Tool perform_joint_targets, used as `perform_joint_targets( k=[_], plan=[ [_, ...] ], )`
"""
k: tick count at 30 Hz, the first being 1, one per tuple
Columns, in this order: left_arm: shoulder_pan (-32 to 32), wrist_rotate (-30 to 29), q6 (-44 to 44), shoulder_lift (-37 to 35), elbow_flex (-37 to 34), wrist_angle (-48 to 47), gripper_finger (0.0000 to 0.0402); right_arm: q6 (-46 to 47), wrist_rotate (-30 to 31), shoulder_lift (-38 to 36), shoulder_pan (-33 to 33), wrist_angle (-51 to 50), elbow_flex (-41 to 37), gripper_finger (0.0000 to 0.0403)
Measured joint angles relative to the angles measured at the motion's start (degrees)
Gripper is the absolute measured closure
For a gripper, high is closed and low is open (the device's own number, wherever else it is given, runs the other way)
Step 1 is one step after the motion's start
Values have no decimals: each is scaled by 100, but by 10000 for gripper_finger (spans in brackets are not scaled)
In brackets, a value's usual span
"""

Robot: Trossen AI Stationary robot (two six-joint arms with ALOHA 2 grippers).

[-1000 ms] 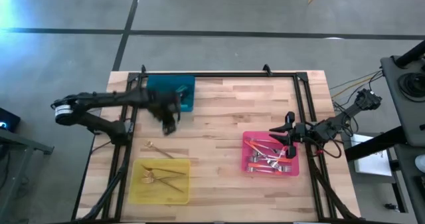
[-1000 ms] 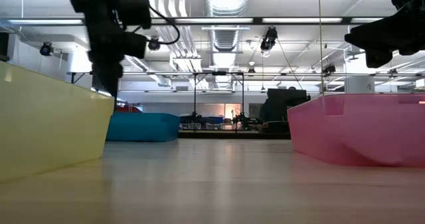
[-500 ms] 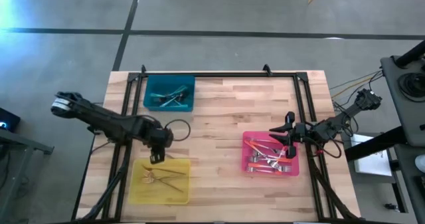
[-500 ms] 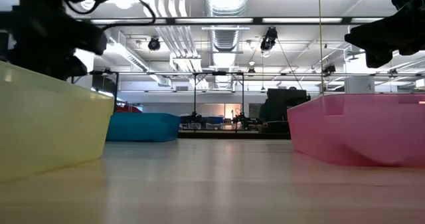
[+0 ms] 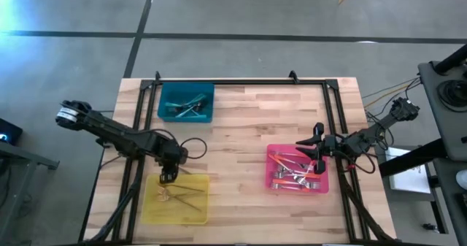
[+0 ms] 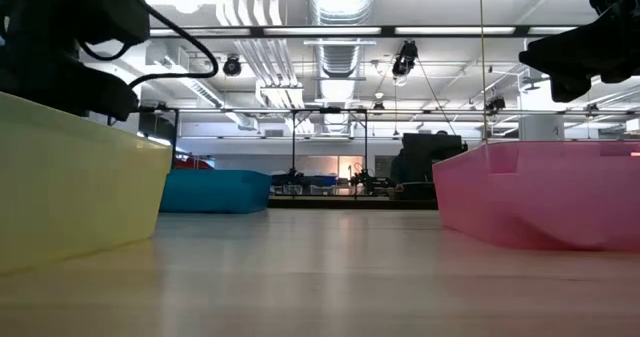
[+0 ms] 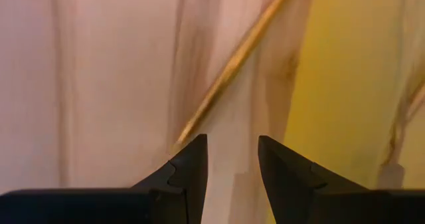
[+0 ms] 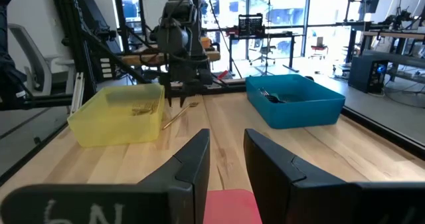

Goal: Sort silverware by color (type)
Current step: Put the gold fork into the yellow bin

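The high view looks straight down on the whole table (image 5: pixel 248 129) from well above. The low view sits at tabletop level, facing across it into the room behind. The left wrist view is pressed close over the wood and the yellow tray (image 7: pixel 345 84) – the right wrist view looks level across the table and shares that tray (image 8: pixel 119 117) – and the teal tray (image 8: pixel 295 101) – with the low view

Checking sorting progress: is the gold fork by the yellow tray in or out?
Out: the gold fork lies on the table beside the yellow tray.
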Motion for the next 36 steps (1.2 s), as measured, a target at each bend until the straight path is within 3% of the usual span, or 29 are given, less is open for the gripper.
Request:
perform_joint_targets(
  k=[12,30,36],
  plan=[
    [15,-229,-50,244,3,98,286,0,-1,-2,0,0,0,316],
    [90,-508,-71,1258,63,544,286,0,-1,-2,0,0,1,316],
    [284,-357,-310,1087,71,556,321,0,-2,-2,-1,0,0,316]
  ],
)
